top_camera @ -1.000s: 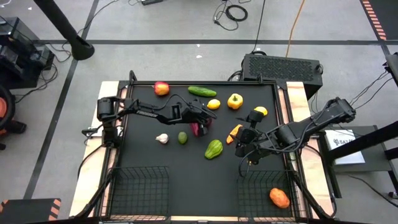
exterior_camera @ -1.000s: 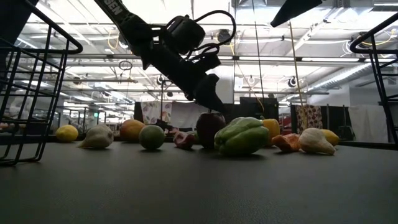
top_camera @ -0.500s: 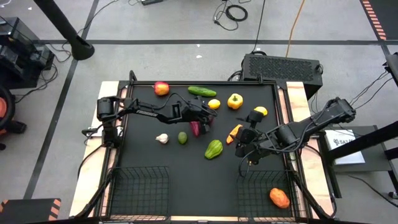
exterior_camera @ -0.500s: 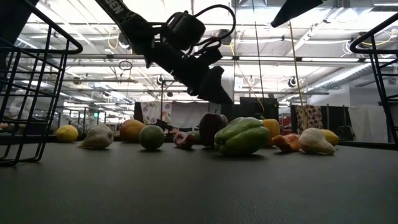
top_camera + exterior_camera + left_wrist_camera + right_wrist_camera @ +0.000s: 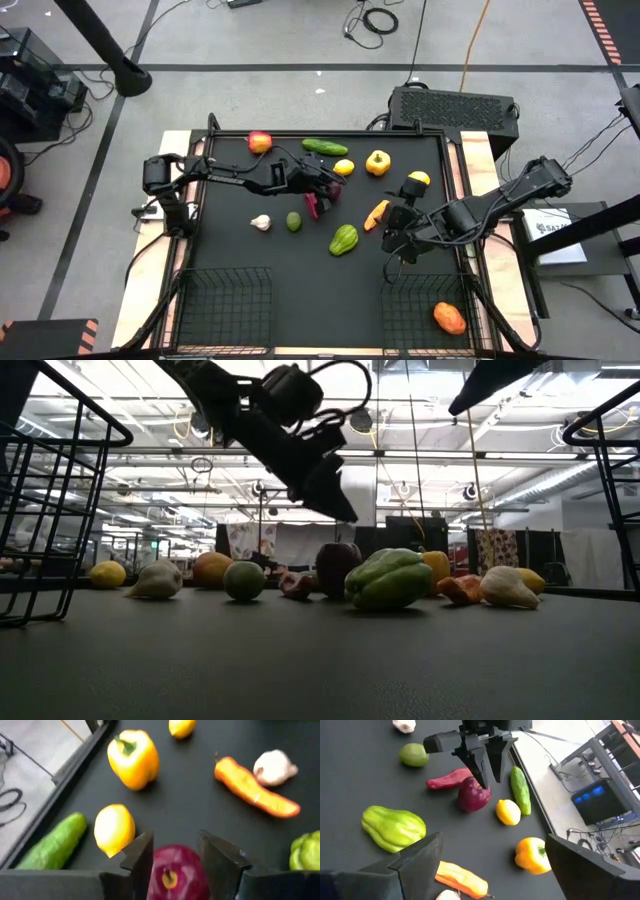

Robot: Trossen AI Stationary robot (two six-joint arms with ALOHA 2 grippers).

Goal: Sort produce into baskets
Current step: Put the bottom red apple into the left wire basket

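Left gripper (image 5: 322, 193) hovers just above the dark purple-red round onion (image 5: 315, 205) near mid-table. Jaws apart, one finger on each side of the onion's top in the left wrist view, holding nothing; the low view shows a clear gap between fingertips and onion, which sits on the black table mat (image 5: 230, 240).

Right gripper (image 5: 402, 232) waits over the right half of the mat, jaws spread wide, empty.

Produce on the mat:
- red apple (image 5: 260, 142) at far left
- dark green cucumber (image 5: 325, 147) along the far edge
- small yellow lemon (image 5: 344, 167) just right of the left gripper
- yellow bell pepper (image 5: 377, 162) right of that lemon
- second yellow lemon (image 5: 419, 179) further right, by the right arm
- orange carrot-like piece (image 5: 376, 213) just left of the right gripper
- ribbed light green pepper (image 5: 343, 240) near-centre
- green lime (image 5: 293, 221) left of the onion, on the near side
- white garlic bulb (image 5: 261, 222) left of the lime
- red chili (image 5: 449, 778) lying just beside the onion, seen in the right wrist view

Left black wire-mesh basket (image 5: 222, 305) at the near left holds nothing visible. Right black wire-mesh basket (image 5: 425, 310) at the near right has one orange rounded item (image 5: 449, 318) in its right corner; type unclear.
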